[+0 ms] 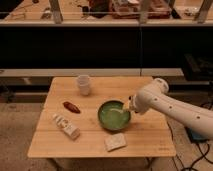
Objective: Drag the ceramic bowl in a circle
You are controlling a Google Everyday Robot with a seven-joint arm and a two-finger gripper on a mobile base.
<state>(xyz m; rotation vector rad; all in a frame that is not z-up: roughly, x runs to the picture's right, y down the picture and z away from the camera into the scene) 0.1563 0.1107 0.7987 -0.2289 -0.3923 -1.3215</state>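
The green ceramic bowl (114, 115) sits on the wooden table (95, 145), a little right of its middle. My white arm comes in from the right, and the gripper (125, 106) is at the bowl's right rim, still above it. The arm's bulk hides the rim's far right edge.
A translucent white cup (84, 84) stands at the back of the table. A red object (71, 107) lies to the left. A white packet (66, 126) lies at the front left. A pale square block (114, 142) lies in front of the bowl. Dark shelving stands behind.
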